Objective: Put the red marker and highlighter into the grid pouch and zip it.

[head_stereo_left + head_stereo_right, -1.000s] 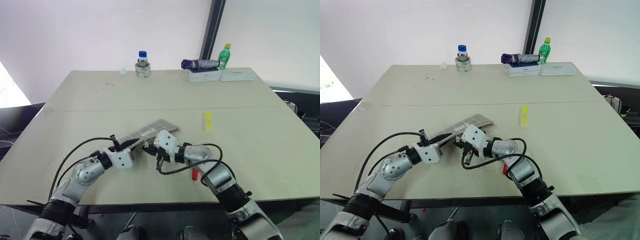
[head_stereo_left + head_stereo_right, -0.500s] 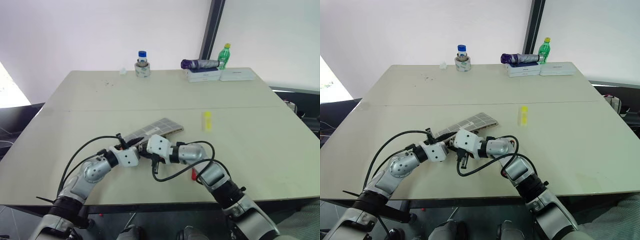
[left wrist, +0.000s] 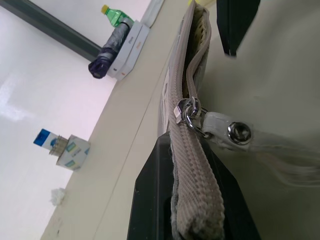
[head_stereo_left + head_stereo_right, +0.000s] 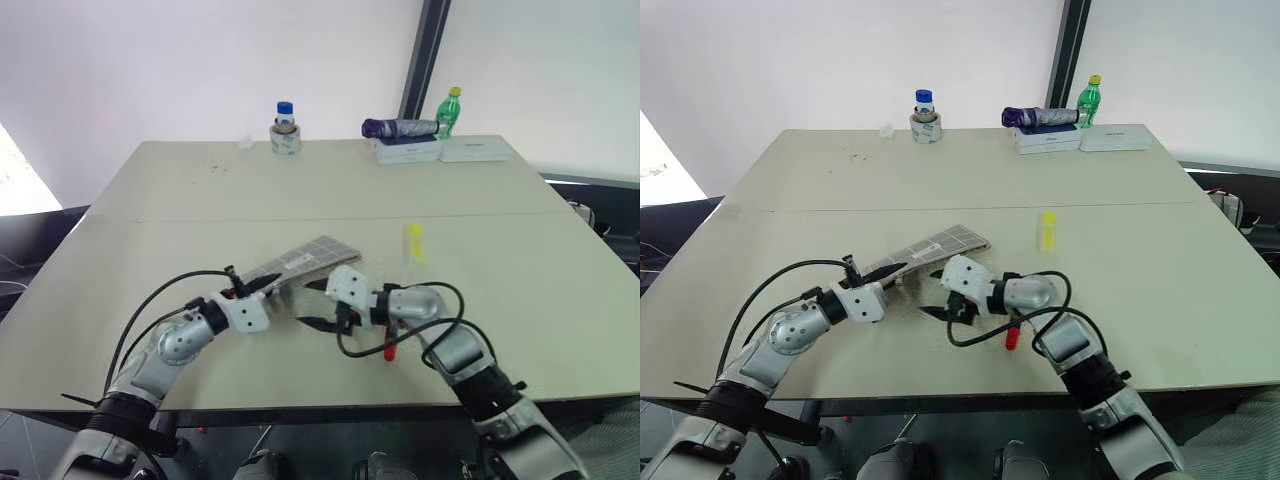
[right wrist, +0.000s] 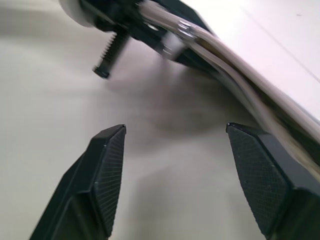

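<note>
The grid pouch lies mid-table with its near end lifted, and my left gripper is shut on that zip edge. In the left wrist view my left gripper clamps the zip band just below the metal pull; past the pull the two zip edges part. My right gripper stands open just right of the pouch's near end, nothing between its fingertips. The red marker lies under my right forearm, only its red cap showing. The yellow highlighter rests on the table, right of the pouch.
At the table's far edge stand a blue-capped jar on a tape roll, a purple umbrella on white boxes, and a green bottle. The table's front edge runs just beneath both forearms.
My right gripper was shut at the pouch's zip beside the left gripper; it has opened and drawn back to the right. The left gripper keeps its hold on the pouch.
</note>
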Available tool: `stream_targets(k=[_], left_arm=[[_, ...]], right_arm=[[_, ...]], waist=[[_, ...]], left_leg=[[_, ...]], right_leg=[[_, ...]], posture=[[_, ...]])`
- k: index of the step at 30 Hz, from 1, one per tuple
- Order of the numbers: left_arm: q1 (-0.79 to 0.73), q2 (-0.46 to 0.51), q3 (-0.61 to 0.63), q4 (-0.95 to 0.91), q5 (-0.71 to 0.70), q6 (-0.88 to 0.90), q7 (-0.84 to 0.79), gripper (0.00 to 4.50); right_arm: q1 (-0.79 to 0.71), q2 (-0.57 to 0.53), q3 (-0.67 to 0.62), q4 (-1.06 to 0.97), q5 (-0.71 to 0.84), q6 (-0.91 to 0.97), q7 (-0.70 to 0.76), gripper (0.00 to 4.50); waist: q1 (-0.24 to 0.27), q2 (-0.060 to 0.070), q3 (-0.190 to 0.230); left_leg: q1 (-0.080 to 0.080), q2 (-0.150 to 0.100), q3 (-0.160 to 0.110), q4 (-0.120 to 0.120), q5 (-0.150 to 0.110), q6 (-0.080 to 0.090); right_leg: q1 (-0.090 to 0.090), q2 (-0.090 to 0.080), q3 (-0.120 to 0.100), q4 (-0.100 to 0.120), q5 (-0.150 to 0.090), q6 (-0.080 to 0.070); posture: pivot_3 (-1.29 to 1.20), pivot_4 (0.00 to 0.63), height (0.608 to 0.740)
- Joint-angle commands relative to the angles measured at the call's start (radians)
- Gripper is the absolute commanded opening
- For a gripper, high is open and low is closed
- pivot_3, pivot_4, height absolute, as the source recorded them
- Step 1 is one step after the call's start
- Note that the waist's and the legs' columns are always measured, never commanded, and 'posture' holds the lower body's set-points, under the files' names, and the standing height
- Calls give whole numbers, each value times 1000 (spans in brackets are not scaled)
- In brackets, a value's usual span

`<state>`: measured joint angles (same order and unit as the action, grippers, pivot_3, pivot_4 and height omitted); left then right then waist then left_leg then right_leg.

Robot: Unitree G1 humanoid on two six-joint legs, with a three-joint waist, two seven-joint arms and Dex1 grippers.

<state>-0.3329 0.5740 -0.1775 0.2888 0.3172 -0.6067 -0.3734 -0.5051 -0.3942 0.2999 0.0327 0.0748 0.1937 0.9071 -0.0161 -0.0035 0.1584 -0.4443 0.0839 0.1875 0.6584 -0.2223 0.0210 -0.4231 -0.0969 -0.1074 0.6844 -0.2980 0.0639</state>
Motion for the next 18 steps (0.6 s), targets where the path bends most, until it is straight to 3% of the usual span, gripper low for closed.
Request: stream_targets(k=[1, 5, 13, 18], left_arm=[[3, 15, 30, -27, -40, -24, -4, 0], [1, 20, 31, -20, -59, -30, -13, 0], [7, 28, 33, -20, -60, -39, -15, 0], [17, 27, 36, -11, -55, -50, -2, 0]], right_arm=[[15, -3, -81, -81, 80, 16, -5, 3392], [39, 33, -155, -126, 167, 108, -53, 3392], [135, -44, -273, -210, 209, 177, -116, 3392], [231, 73, -452, -231, 220, 86, -361, 3392]], waist=[[0, 0, 0], [0, 0, 0], [4, 0, 0], [2, -1, 0]], left_leg=[[0, 0, 0, 0, 0, 0], [0, 0, 0, -1, 0, 0], [0, -1, 0, 0, -1, 2], [0, 0, 0, -2, -1, 1]], right_leg=[[0, 0, 0, 0, 0, 0], [0, 0, 0, 0, 0, 0], [0, -1, 0, -1, 0, 0], [0, 0, 0, -1, 0, 0]], posture=[[0, 150, 740], [0, 150, 740], [0, 150, 740], [0, 150, 740]])
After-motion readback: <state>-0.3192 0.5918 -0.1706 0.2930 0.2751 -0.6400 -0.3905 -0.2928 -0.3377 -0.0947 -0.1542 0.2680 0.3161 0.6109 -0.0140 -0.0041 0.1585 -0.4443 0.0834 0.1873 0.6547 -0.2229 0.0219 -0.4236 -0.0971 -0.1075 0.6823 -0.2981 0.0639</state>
